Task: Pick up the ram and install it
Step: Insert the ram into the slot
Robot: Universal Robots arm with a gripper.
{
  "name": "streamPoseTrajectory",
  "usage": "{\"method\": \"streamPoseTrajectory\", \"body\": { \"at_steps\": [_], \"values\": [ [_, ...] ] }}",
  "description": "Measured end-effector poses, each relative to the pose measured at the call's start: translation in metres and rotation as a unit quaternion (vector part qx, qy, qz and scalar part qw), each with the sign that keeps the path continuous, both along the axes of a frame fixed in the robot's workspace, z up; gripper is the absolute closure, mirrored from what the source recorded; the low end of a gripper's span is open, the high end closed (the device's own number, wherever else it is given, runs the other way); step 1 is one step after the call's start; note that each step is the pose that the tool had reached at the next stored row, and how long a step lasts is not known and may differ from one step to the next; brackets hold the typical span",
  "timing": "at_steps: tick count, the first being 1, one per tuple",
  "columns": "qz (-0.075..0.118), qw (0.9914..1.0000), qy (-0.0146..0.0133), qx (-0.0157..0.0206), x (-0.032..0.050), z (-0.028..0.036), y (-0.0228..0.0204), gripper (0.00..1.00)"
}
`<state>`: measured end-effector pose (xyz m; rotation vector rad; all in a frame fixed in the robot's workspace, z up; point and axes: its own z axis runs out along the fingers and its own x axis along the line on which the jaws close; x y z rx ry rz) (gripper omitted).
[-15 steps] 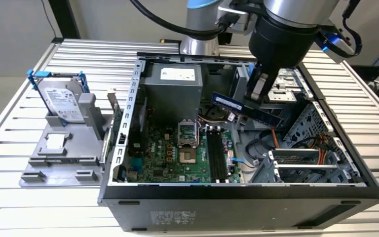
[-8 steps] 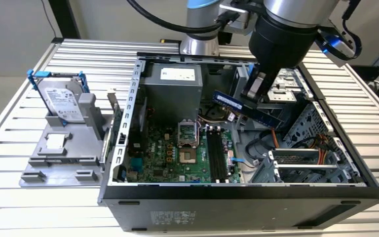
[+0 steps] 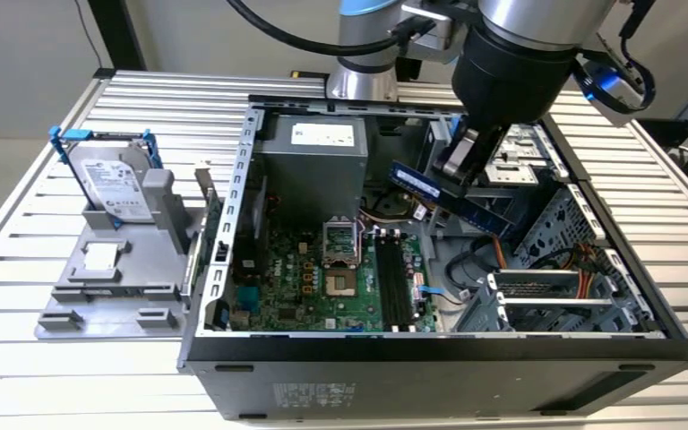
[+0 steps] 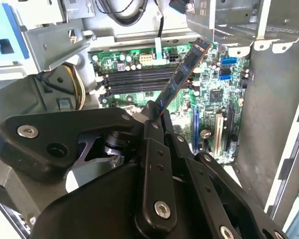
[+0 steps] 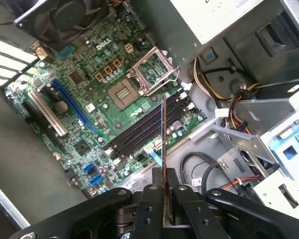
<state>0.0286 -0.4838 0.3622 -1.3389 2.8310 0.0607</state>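
One ram (image 4: 182, 74), clamped in jaws, above one motherboard (image 4: 215, 97), four black slots (image 4: 134, 82)

One ram (image 4: 182, 75), one gripper (image 5: 164, 186), one hard drive (image 3: 117, 184), one motherboard (image 3: 308, 296), one case (image 3: 440, 369)

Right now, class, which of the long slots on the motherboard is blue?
The long expansion slot lying right beside the white slot. The memory slots, seen behind the ram that the tool holds, are all black.

The exterior view looks down from far into the open grey metal computer case (image 3: 246, 170). Both wrist views (close, over the black gripper (image 4: 152, 117) (image 5: 164, 188)) share its green motherboard (image 4: 209, 107) (image 5: 97, 102).
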Motion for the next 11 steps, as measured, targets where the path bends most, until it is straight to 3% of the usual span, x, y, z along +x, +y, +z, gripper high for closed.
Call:
{"method": "streamPoseTrajectory", "body": {
  "at_steps": [6, 11],
  "values": [
    [-0.030, 0.99955, 0.0000, 0.0000, 0.0000, 0.0000, 0.0000, 1.00],
    [-0.055, 0.99848, 0.0000, 0.0000, 0.0000, 0.0000, 0.0000, 1.00]
  ]
}}
